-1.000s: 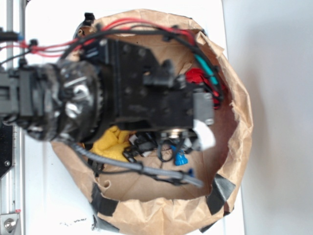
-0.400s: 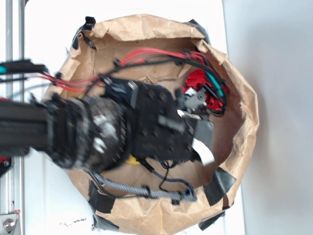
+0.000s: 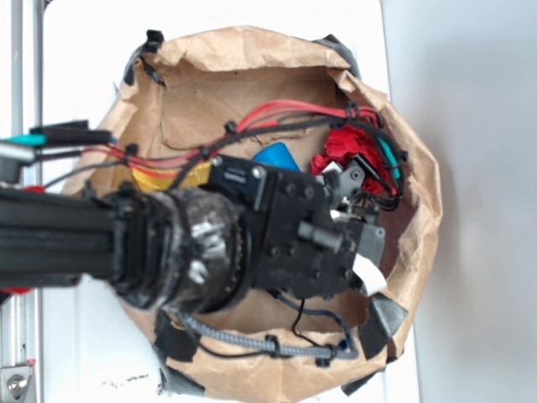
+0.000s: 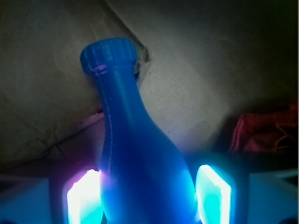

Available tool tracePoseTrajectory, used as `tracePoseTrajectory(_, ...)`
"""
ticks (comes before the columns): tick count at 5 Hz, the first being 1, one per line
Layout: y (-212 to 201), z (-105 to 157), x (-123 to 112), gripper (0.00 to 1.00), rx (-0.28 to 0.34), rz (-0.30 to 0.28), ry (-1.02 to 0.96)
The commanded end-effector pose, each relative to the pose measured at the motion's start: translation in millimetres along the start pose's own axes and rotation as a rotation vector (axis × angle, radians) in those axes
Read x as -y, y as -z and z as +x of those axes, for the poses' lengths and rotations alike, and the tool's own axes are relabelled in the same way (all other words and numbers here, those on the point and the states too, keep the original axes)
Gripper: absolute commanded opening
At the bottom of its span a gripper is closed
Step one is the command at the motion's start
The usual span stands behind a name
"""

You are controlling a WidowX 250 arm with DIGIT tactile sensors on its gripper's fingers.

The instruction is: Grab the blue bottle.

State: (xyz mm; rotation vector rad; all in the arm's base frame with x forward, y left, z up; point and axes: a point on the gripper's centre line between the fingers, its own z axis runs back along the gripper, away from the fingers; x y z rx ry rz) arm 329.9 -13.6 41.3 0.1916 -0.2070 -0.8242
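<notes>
The blue bottle (image 4: pixel 140 158) fills the wrist view, its wide body low between my fingers and its ribbed cap (image 4: pixel 108 55) pointing up and away against brown paper. My gripper (image 4: pixel 148 193) is open and straddles the body. The left pad (image 4: pixel 84 198) touches the plastic, while the right pad (image 4: pixel 214 193) sits a sliver off it. From the exterior view only a blue end of the bottle (image 3: pixel 277 155) shows above the black gripper (image 3: pixel 357 239); the arm covers the rest.
Everything lies inside a crumpled brown paper bag (image 3: pixel 252 42) with taped edges. A red wad of cloth (image 3: pixel 340 151) (image 4: pixel 264 133) lies right of the bottle. A yellow towel (image 3: pixel 168 178) peeks out beside the arm. Red and black cables (image 3: pixel 277 109) loop overhead.
The arm has swung lower in the exterior view across the bag. The bottle's blue end and a strip of yellow towel now show above it.
</notes>
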Motion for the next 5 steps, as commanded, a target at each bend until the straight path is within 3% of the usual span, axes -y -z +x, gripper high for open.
tracePoseTrajectory(1, -93, -15, -23, 0.00, 0.194, -0.070, -0.046)
tracePoseTrajectory(2, -117, -28, -32, 0.00, 0.234, -0.118, -0.061)
tracePoseTrajectory(4, -167, -41, -30, 0.00, 0.091, 0.005, -0.463)
tracePoseTrajectory(5, -179, -42, -29, 0.00, 0.062, 0.004, -0.501)
